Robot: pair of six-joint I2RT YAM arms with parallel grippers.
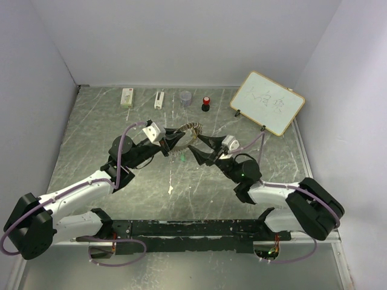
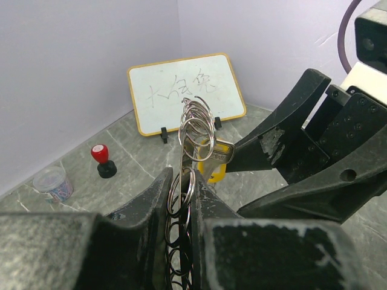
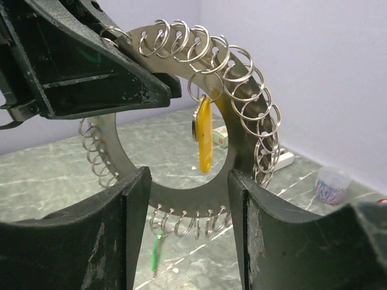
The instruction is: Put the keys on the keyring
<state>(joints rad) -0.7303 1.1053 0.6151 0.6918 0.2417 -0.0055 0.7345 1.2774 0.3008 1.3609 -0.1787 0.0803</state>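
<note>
The keyring (image 1: 181,134) is a flat metal ring edged with small split rings (image 3: 181,193), and it is held upright above the table. My left gripper (image 1: 166,142) is shut on its rim (image 2: 184,181), with the rings pinched between the fingers. A yellow key (image 3: 205,136) hangs from a split ring near the top (image 2: 214,172). A green key (image 3: 156,254) dangles from the bottom rings (image 1: 182,158). My right gripper (image 1: 196,145) is half open and closing in front of the ring's face (image 3: 188,178), with nothing between its fingers.
A small whiteboard (image 1: 267,103) stands at the back right. Along the back edge are a red-topped black knob (image 1: 206,103), a small grey cup (image 1: 185,96) and two white pieces (image 1: 127,96) (image 1: 159,98). Grey walls close in three sides.
</note>
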